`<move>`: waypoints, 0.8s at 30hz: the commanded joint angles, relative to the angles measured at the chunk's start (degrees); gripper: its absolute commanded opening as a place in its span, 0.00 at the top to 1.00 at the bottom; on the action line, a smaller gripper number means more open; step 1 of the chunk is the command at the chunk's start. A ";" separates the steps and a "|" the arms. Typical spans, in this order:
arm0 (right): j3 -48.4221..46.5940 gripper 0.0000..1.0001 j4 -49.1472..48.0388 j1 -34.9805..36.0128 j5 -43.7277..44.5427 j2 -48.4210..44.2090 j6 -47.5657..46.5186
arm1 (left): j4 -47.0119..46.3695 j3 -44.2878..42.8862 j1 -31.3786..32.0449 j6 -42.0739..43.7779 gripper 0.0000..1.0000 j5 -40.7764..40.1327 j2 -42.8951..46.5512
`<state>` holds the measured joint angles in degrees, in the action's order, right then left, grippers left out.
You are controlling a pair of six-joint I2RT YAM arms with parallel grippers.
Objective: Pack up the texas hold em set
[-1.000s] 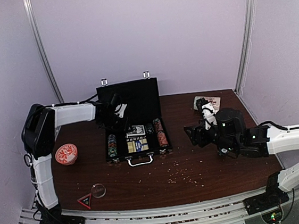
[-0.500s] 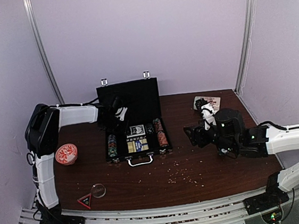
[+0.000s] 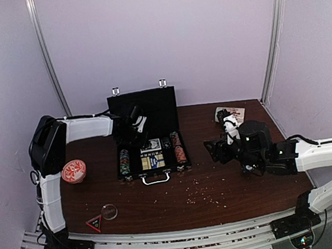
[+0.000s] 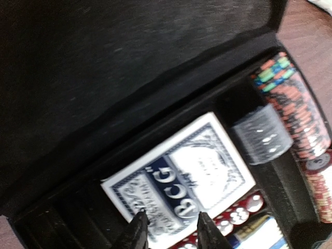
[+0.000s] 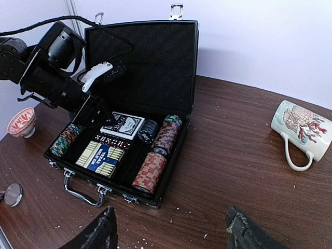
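The black briefcase point(image 3: 146, 106) stands open at the table's back, lid upright; it also shows in the right wrist view point(image 5: 145, 62). Inside lie striped chip stacks point(image 5: 154, 168), a blue-and-white card deck point(image 5: 122, 125), a blue-and-yellow deck point(image 5: 101, 155) and a row of red dice point(image 5: 110, 141). My left gripper point(image 3: 132, 134) hovers inside the case; in its wrist view it point(image 4: 171, 224) is open and empty just above the blue-and-white deck point(image 4: 181, 179), with chips point(image 4: 298, 119) to the right. My right gripper point(image 5: 171, 233) is open and empty above the table, right of the case point(image 3: 213, 149).
A white printed mug point(image 5: 298, 124) lies on its side at the back right. An orange-red dish point(image 3: 73, 170) sits left of the case. A small round button point(image 3: 109, 211) and a red triangle point(image 3: 94, 223) lie near the front left edge. Crumbs point(image 3: 203, 192) dot the table.
My left gripper has shifted slightly to the right over the case. The right arm has barely moved.
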<state>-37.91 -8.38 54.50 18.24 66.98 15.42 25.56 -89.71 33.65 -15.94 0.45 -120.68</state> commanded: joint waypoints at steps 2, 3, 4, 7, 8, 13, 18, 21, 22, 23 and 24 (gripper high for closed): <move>0.88 0.28 -0.93 -0.29 0.78 -0.30 0.40 | -1.75 -0.88 1.41 0.49 0.66 -2.00 1.17; 1.03 0.28 -1.01 -0.34 0.94 -0.47 0.40 | -2.50 0.20 1.73 0.48 0.66 -2.69 2.00; 1.06 0.28 -1.05 -0.35 1.08 -0.71 0.40 | -3.59 1.65 2.03 0.44 0.66 -3.38 3.31; 1.62 0.28 -1.51 -0.36 1.51 -1.67 0.27 | -6.09 7.40 2.69 -0.57 0.61 -5.05 10.34; 1.84 0.28 -1.68 -0.34 1.70 -2.02 0.23 | -6.25 9.53 2.73 -1.49 0.58 -5.63 12.98; 2.60 0.28 -2.35 -0.35 2.77 -3.27 0.14 | -3.15 24.32 3.75 -9.12 0.48 -9.16 27.15; 3.53 0.28 -3.40 -0.44 3.76 -3.85 0.21 | 12.08 34.63 4.85 -20.11 0.38 -13.14 37.42; 3.76 0.28 -3.82 -0.51 3.77 -4.11 0.41 | 19.02 39.77 7.16 -26.06 0.33 -13.02 42.45; 3.92 0.28 -3.97 -0.53 3.86 -4.21 0.48 | 20.40 41.37 7.82 -28.09 0.32 -12.24 43.60; 3.98 0.28 -4.13 -0.51 3.80 -4.35 0.49 | 21.21 43.28 8.58 -29.68 0.31 -11.40 44.69; 4.14 0.28 -4.11 -0.49 3.82 -4.40 0.55 | 21.50 45.16 9.41 -31.16 0.28 -10.76 45.73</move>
<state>-34.85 -10.79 54.24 20.60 63.90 15.42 38.59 -49.74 40.58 -37.26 -10.87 -78.65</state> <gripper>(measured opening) 0.722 0.687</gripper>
